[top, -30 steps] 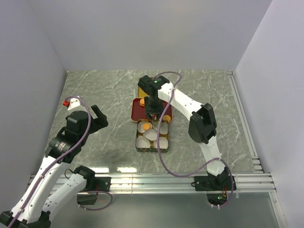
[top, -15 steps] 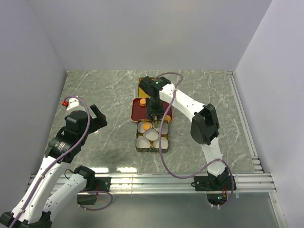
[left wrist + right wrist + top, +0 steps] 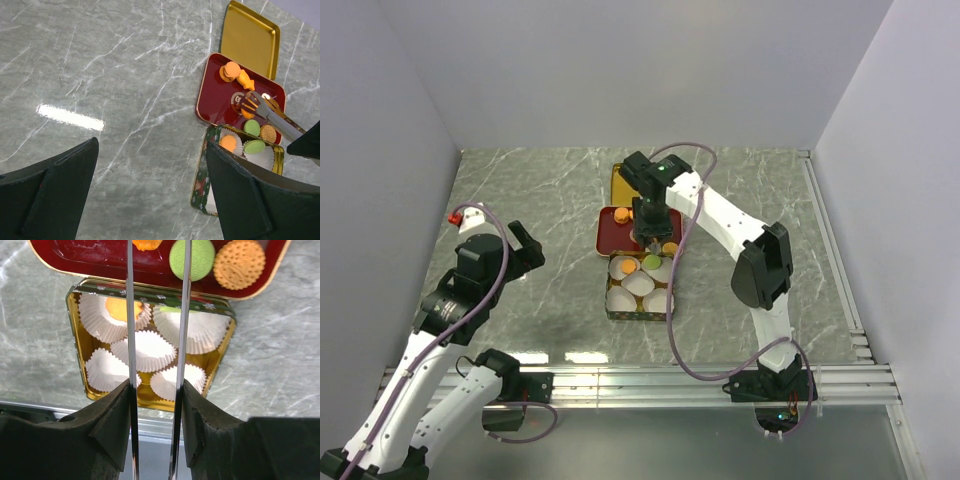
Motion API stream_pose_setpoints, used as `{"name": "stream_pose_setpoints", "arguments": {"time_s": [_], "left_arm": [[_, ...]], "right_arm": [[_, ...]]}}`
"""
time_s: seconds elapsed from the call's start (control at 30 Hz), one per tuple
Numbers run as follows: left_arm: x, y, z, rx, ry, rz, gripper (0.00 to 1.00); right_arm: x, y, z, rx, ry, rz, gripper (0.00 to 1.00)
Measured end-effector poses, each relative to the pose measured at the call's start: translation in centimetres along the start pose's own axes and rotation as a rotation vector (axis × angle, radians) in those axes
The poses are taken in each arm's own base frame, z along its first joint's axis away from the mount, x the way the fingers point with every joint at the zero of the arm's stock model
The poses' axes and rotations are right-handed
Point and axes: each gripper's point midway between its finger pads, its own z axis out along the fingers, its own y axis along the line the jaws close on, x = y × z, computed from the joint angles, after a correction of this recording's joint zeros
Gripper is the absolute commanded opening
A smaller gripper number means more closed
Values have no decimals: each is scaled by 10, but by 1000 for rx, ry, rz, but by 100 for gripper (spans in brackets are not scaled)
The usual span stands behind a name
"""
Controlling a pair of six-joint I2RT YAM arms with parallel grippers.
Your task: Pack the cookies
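My right gripper [image 3: 653, 230] [image 3: 157, 395] is shut on metal tongs [image 3: 131, 330], also in the left wrist view [image 3: 272, 117]. The tong blades stand apart with nothing between them, over the seam between the red tray [image 3: 608, 238] and the tin [image 3: 638, 310]. The tin holds several white paper cups. One orange cookie [image 3: 122, 307] [image 3: 625, 266] and one green cookie [image 3: 652, 262] [image 3: 254, 146] lie in its far cups. On the tray lie a green cookie [image 3: 199, 259], a dotted orange cookie [image 3: 239, 262], an orange stack [image 3: 232, 70] and a fish-shaped piece [image 3: 245, 80]. My left gripper [image 3: 525, 245] [image 3: 150, 165] is open and empty, left of the tin.
A gold lid [image 3: 623, 180] [image 3: 249, 39] lies just beyond the red tray. Grey walls close in the marble table on three sides. A metal rail [image 3: 640, 380] runs along the near edge. A red-tipped part [image 3: 456, 216] sits on the left arm.
The right gripper with the tongs has moved back from the tin toward the red tray. A green cookie now shows in the tin's far right cup. The left arm has barely moved.
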Motion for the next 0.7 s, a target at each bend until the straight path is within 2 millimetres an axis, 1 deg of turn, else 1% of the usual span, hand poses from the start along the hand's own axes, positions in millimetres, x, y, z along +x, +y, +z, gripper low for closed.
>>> {"name": "stream_pose_setpoints", "arguments": {"time_s": [0.27,0.43,0.5,0.57,0.7], "left_arm": [[-1,0,-2,6,-8,-4,94],[0,0,-1,4,-5,-3,94],[0,0,-1,5,-6,-3,94],[0,0,-1,5,-5,-2,94],[0,-2,-1,11,-2,1,93]], "right_arm": [[-14,-10,-30,-17,-66,22,45],[-14,-13,-56,-50,-112,30,45],[-11,-13,-69,-79,-138,33,45],[-3,-18,-84,-105,-161,39,45],[19,-30,-113,-163,-211,63,45]]}}
